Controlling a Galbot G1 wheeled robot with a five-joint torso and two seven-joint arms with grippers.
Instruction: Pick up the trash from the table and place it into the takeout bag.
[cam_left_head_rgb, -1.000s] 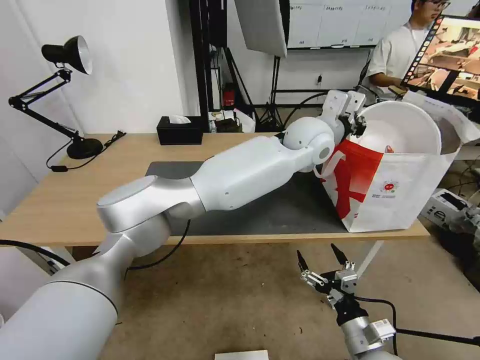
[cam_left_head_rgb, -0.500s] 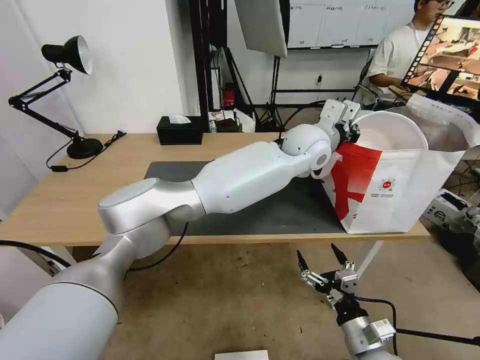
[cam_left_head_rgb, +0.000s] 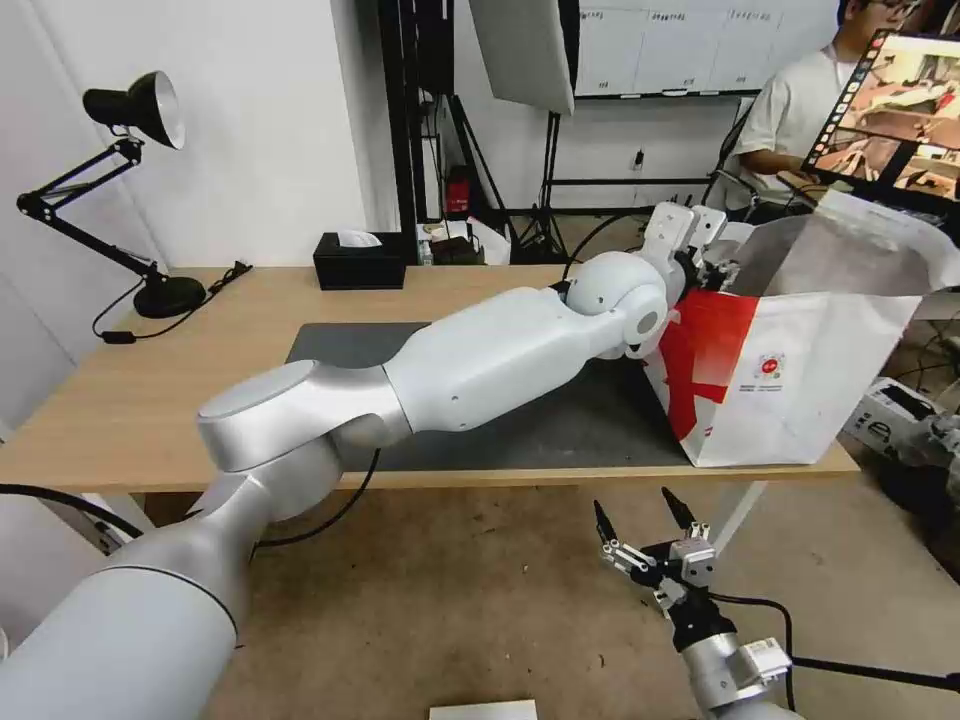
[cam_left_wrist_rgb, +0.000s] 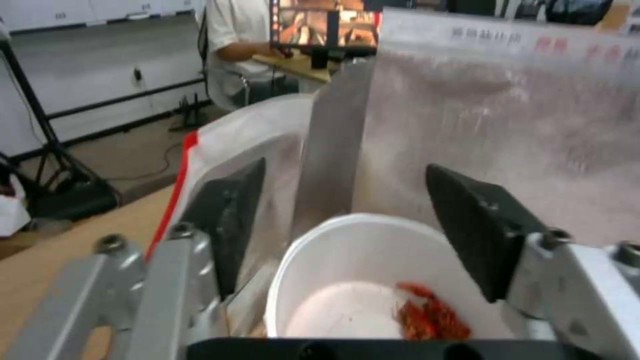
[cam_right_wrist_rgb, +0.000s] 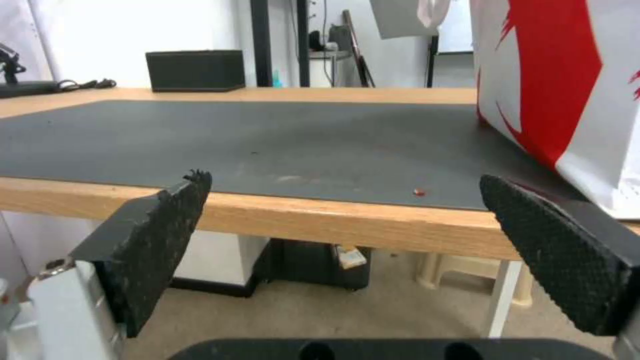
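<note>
Head view: a long light-wood table with a dark grey mat stands before the robot. At the table's right end, on the mat's right edge, stands the red-and-white takeout bag, its mouth open and its silver lining showing. The left arm stretches across the mat to the bag's near left top corner, and the left gripper sits at the rim of the bag's mouth.

Left wrist view: the left gripper's two black fingers are spread wide apart and touch nothing. Between and beyond them, inside the bag against the foil lining, lies the white round bowl, upright, with red scraps on its bottom.

The right gripper hangs low in front of the table's front edge, just above the tabletop's height, near the right end. In the right wrist view its rough black fingers are wide apart and hold nothing; a tiny red crumb lies on the mat near the front edge, close to the bag.

A black tissue box sits at the table's back edge, and a black desk lamp at the back left corner
</note>
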